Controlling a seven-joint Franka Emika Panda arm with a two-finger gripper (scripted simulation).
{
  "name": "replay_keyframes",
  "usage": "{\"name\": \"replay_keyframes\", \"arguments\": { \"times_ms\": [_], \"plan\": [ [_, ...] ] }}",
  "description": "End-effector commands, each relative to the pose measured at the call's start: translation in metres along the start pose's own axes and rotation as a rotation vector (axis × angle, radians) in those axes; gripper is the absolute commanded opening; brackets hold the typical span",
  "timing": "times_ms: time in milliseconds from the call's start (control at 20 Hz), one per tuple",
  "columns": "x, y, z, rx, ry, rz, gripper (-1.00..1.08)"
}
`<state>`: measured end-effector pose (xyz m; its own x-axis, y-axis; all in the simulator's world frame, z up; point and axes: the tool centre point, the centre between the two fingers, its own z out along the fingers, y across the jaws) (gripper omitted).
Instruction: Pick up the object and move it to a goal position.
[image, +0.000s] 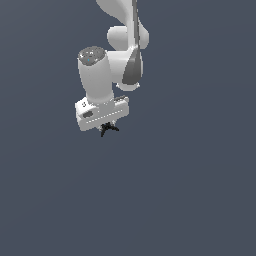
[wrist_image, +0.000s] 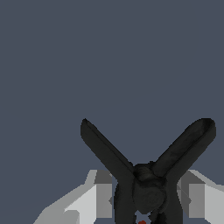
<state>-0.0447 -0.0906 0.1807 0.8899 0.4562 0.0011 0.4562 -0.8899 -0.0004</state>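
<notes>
The pincer is closed narrowly around the object, a black multi-pronged thing much like a toy jack. In the wrist view its two pale fingers stand on either side of the object's knobbly hub, pressed against it. Two long prongs fan outward from that hub in a V, away from the camera, and a small red spot shows at the very edge of the picture, just beneath the hub.

In the exterior view the object hangs directly below the pincer, its short spikes poking out under the white hand block. No shadow or contact with the dark grey table can be made out, so whether the object is clear of the table or only just off it cannot be told. Farther from the object, the white arm rises from the hand toward the upper edge of the picture.

As a judgement, the pickup looks done and the carry to the goal is the step in hand. No goal marker shows in either picture, so its place relative to the object is unknown. The next move calls for steady travel with an unchanged squeeze: the hub is small and rounded, and the prongs could let it twist or slip between the fingers if the grip loosens.
</notes>
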Motion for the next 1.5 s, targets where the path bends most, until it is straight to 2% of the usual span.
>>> {"name": "replay_keyframes", "arguments": {
  "times_ms": [0,450,750,1100,1450],
  "plan": [
    [0.002,0.009,-0.026,0.001,0.0,0.0,-1.0],
    [0.009,0.041,-0.113,0.001,0.0,0.0,-1.0],
    [0.014,0.057,-0.155,0.0,-0.001,0.0,-1.0],
    [0.018,0.069,-0.182,0.0,-0.001,0.0,-1.0],
    [0.02,0.072,-0.188,0.0,-0.001,0.0,-1.0]
  ]
}}
